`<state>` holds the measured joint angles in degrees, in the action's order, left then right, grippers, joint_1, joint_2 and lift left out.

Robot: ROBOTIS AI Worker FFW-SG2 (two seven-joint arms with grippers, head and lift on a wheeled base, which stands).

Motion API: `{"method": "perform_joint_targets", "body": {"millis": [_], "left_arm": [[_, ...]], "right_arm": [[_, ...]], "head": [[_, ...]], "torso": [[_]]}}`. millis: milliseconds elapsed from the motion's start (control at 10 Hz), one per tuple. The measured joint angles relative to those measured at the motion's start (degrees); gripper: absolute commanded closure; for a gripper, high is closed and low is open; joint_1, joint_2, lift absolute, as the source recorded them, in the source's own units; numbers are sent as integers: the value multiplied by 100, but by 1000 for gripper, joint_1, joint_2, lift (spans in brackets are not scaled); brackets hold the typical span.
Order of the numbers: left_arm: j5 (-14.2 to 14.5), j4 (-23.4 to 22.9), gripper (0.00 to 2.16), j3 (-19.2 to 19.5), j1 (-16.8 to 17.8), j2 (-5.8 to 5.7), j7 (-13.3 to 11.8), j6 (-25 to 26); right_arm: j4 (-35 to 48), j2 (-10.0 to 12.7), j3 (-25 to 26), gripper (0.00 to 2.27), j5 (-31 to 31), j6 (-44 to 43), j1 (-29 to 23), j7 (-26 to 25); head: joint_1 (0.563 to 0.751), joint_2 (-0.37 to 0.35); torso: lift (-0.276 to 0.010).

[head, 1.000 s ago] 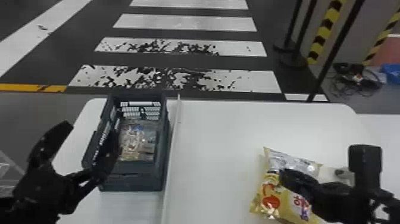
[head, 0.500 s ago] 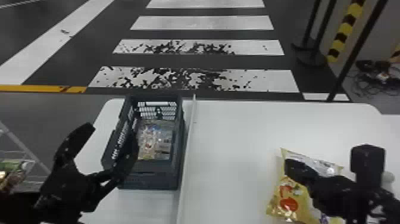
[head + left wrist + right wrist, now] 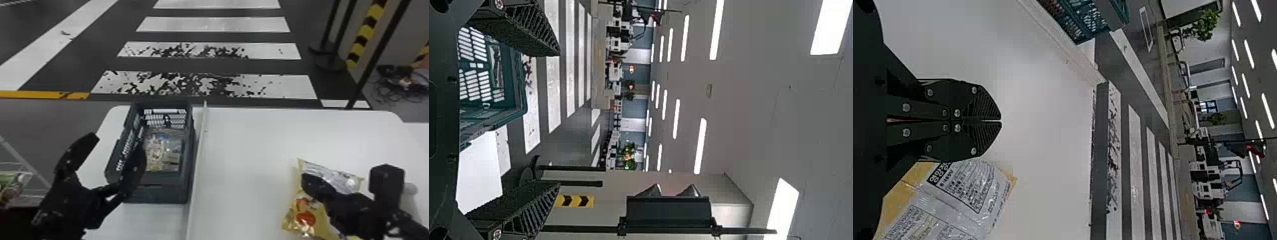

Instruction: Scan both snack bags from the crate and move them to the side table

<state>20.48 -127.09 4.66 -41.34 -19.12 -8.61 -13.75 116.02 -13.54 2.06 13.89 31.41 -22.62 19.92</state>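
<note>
The yellow snack bag (image 3: 306, 220) is seen lying on the white table (image 3: 255, 153), at the lower right of the head view, and is partly covered there by the right gripper (image 3: 999, 121). The fingers of this gripper are clenched together with nothing between them, beside the bag; if they are lowered or swept sideways so, the bag may be pushed along the smooth top, or its film may be creased, by which the scanning could be made harder.

The other packet (image 3: 161, 151) is seen inside the crate (image 3: 159, 193), left of the frame's middle. Because it lies low between walls, a crate wall may be caught together with it, and the crate be dragged.

Over the crate's left wall, in the same view, one finger of the left gripper (image 3: 557, 119) is seen; its two fingers are released wide apart, holding nothing. If a descent is made without a shift towards the packet, the rim could be struck, because the wall is crossed by this finger
</note>
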Motion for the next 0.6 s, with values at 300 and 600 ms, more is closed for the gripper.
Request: {"method": "perform_joint_targets", "body": {"millis": [300,600], "left_arm": [[-36,38,70,-21,15,31,0,4],[-44,67,70,-40,36,40,0,0]], "right_arm": [[-62,0,-4,2236,12,-237,-183,84],[-177,-15,4,2236,-13,-489,-308,163]], "head": [[695,61],[695,59]], "torso": [[-95],[-95]]}}
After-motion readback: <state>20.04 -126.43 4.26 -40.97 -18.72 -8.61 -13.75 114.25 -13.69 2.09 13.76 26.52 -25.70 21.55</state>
